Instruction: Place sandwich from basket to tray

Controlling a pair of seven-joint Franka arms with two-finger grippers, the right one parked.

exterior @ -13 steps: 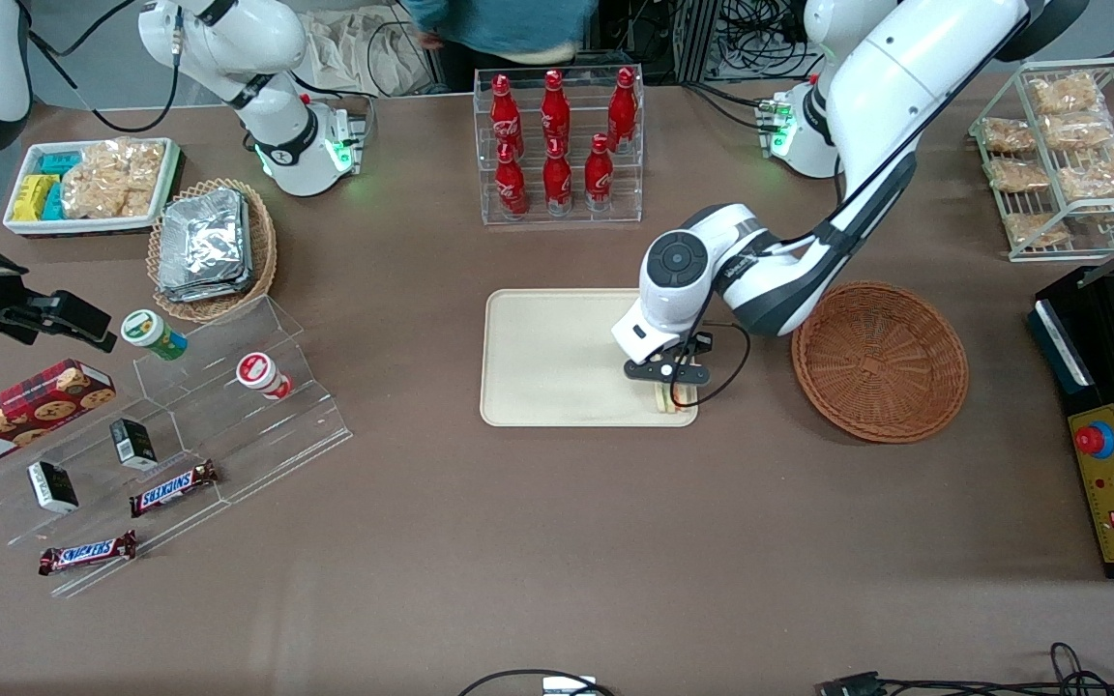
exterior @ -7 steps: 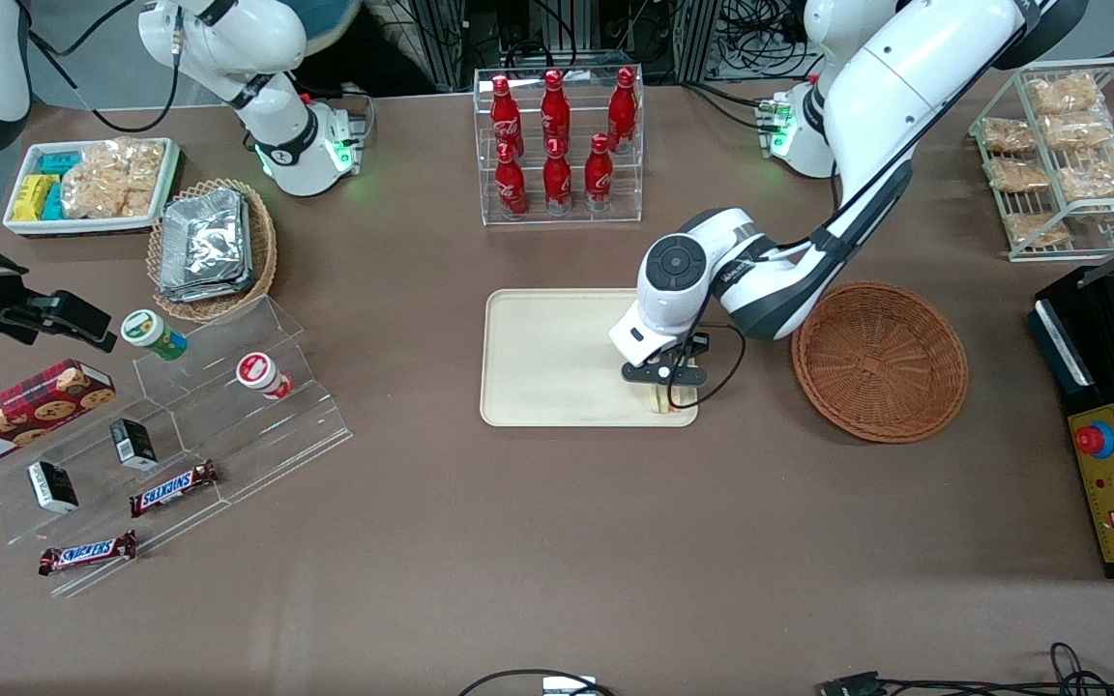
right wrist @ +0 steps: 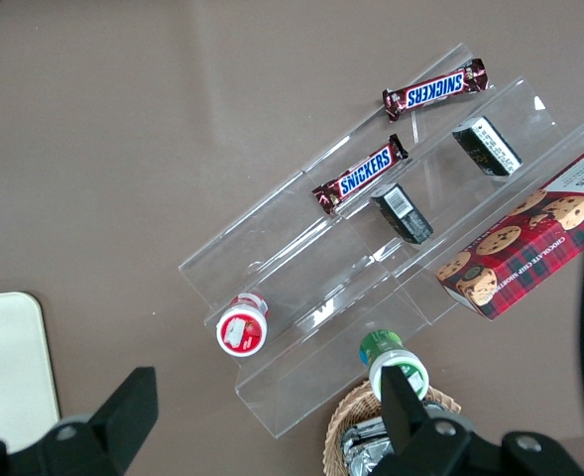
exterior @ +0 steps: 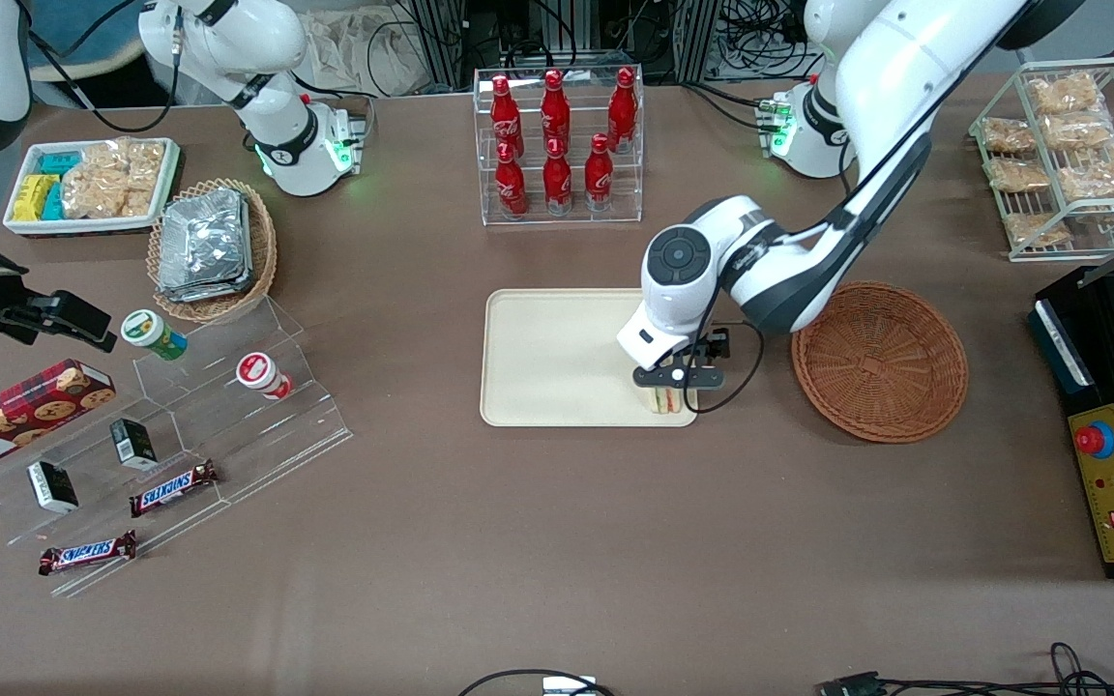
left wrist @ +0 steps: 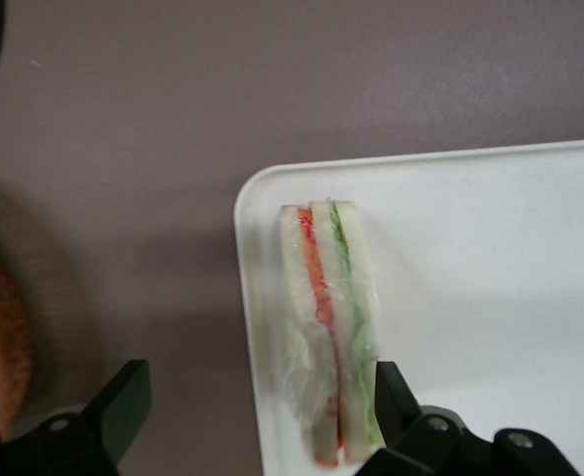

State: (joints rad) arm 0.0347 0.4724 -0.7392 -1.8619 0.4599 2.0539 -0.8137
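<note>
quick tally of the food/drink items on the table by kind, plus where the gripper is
Red cola bottles: 6
Snickers bars: 2
Wrapped sandwich: 1, on the tray
Cookie box: 1
Lidded cups: 2
Small black boxes: 2
Total: 14
Bagged snacks and foil packets can't be counted reliably.
The gripper hovers over the sandwich, jaws open; the basket holds nothing.

Six red bottles (exterior: 557, 145) are held in a clear rack on the brown surface (exterior: 538, 541). Toward the parked arm's end, foil packets (exterior: 201, 244) are stacked in a tan basket (exterior: 262, 253), beside a white tray of snacks (exterior: 93, 184). Nearer the front camera, two chocolate bars (exterior: 174, 487) and a biscuit box (exterior: 20, 411) are laid by clear steps (exterior: 257, 425). Bagged snacks (exterior: 1065, 135) are kept on a wire rack toward the working arm's end.
</note>
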